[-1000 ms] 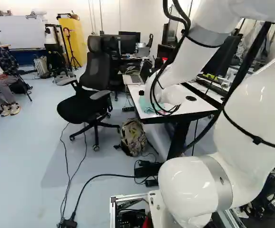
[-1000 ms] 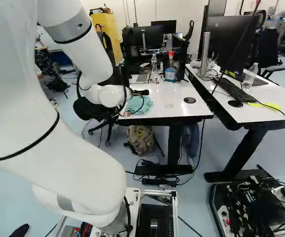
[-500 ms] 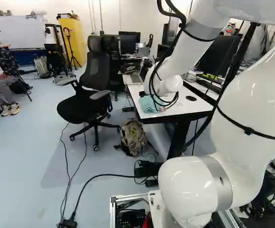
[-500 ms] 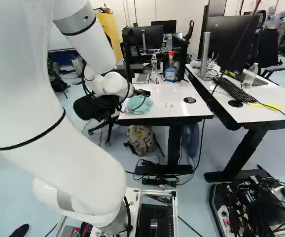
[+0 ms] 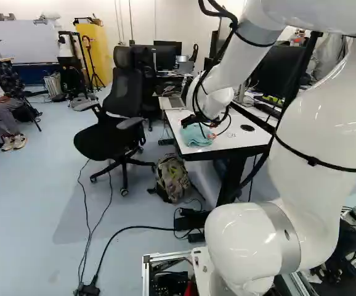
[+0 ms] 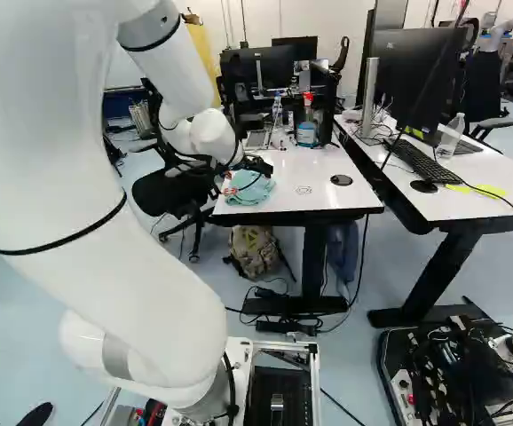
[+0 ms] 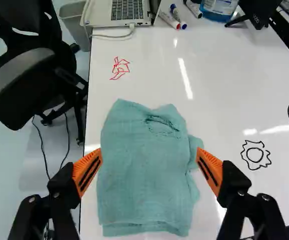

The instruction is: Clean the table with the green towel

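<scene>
The gripper [image 5: 202,127] hangs close over the towel at the table's near left corner. In the wrist view the gripper [image 7: 149,151] stands wide open, one orange-padded finger at each side of the green towel [image 7: 142,182], not gripping it. The towel lies folded and a little rumpled on the white table [image 7: 224,65]; it shows too in the right base view as a small green heap [image 6: 255,193]. A red scribble [image 7: 119,68] is on the table ahead of the towel, and a black drawn shape [image 7: 256,155] lies beside it, towards the round black grommet.
A laptop [image 7: 119,10], several markers [image 7: 169,20] and a blue-liquid bottle [image 6: 306,131] stand at the table's far side. A black chair [image 5: 121,117] is beside the table, a backpack [image 5: 172,177] below. Another desk [image 6: 496,191] adjoins; another robot [image 6: 503,27] stands far behind.
The arm, already over the towel, has turned its wrist and shifted it a little, leftward in the left base view and rightward in the right one, uncovering more table. The base and towel have stayed put.
</scene>
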